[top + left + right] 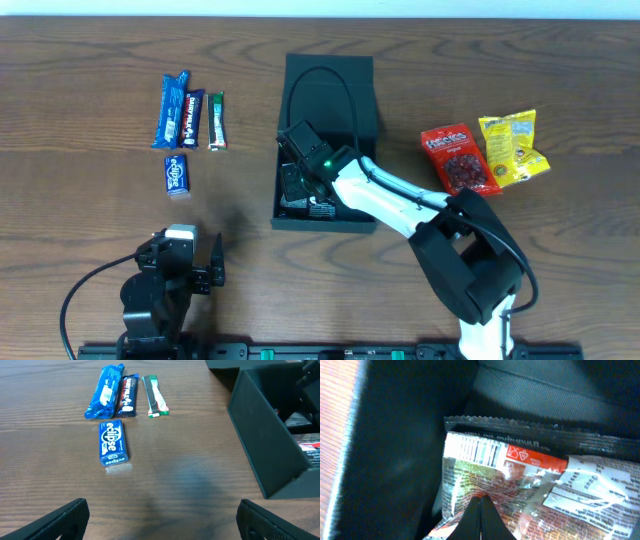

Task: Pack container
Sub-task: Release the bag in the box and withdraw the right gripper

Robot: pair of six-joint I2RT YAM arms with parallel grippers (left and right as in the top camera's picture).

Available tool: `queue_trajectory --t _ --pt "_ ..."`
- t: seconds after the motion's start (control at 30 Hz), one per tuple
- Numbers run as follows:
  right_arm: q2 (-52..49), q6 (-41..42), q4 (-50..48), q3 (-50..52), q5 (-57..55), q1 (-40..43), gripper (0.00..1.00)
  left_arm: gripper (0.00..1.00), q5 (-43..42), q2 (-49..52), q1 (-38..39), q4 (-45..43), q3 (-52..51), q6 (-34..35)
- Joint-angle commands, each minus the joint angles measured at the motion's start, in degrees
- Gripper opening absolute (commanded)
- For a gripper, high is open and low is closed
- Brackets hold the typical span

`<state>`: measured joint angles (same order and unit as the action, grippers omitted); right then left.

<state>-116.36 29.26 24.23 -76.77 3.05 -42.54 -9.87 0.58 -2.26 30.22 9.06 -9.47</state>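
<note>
The dark container (322,222) stands open in the middle of the table, its flap lid (330,75) lying back on the far side. My right gripper (298,165) reaches down inside it. In the right wrist view the right gripper (480,499) is shut, its tips pinching a puckered fold of a shiny silver and red snack packet (520,475) that lies on the container floor beside the dark wall (395,460). My left gripper (216,264) rests near the front left edge. Its fingers (65,517) stand wide open over bare wood, with nothing between them.
A blue bar (174,108), a dark bar (195,118), a green stick (216,120) and a blue Eclipse gum pack (177,175) lie at the left. A red packet (459,158) and a yellow packet (512,148) lie right of the container.
</note>
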Motion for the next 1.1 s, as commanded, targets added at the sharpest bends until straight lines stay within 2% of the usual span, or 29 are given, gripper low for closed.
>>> queue_trajectory --t 0.0,0.2,0.37,0.5,0.6,0.67,0.73,0.83,0.93,1.07 --pt "0.8 -1.1 -1.4 0.3 0.2 0.3 0.01 0.95 0.2 -0.3 -0.3 -0.1 -0.7 -0.8" --pt "4.5 -4.0 3.5 -3.6 0.2 1.0 0.01 0.95 0.2 -0.3 -0.3 -0.1 -0.8 -0.8" --pt "12.5 -10.6 11.5 -7.2 -0.1 2.9 0.02 0.95 0.2 -0.3 -0.3 -0.1 -0.7 -0.8" --pt "19.1 -11.5 18.2 -7.8 -1.8 6.0 0.06 0.95 0.2 -0.3 -0.3 -0.1 -0.7 -0.8" --pt "22.1 -9.7 26.7 -7.8 -3.0 9.9 0.14 0.95 0.2 -0.3 -0.3 -0.1 -0.7 -0.8" --pt "22.1 -8.2 32.7 -7.7 -3.0 12.2 0.25 0.95 0.2 -0.3 -0.3 -0.1 -0.8 -0.8" --pt "21.4 -8.1 35.7 -6.8 -3.0 13.4 0.32 0.95 0.2 -0.3 -0.3 -0.1 -0.7 -0.8" --pt "20.1 -8.1 35.3 -3.2 -3.0 13.7 0.37 0.95 0.2 -0.3 -0.3 -0.1 -0.7 -0.8" --pt "19.6 -8.1 33.5 1.0 -2.2 13.6 0.38 0.95 0.2 -0.3 -0.3 -0.1 -0.7 -0.8" --pt "19.6 -8.1 31.1 6.1 -2.0 13.8 0.45 0.95 0.2 -0.3 -0.3 -0.1 -0.8 -0.8"
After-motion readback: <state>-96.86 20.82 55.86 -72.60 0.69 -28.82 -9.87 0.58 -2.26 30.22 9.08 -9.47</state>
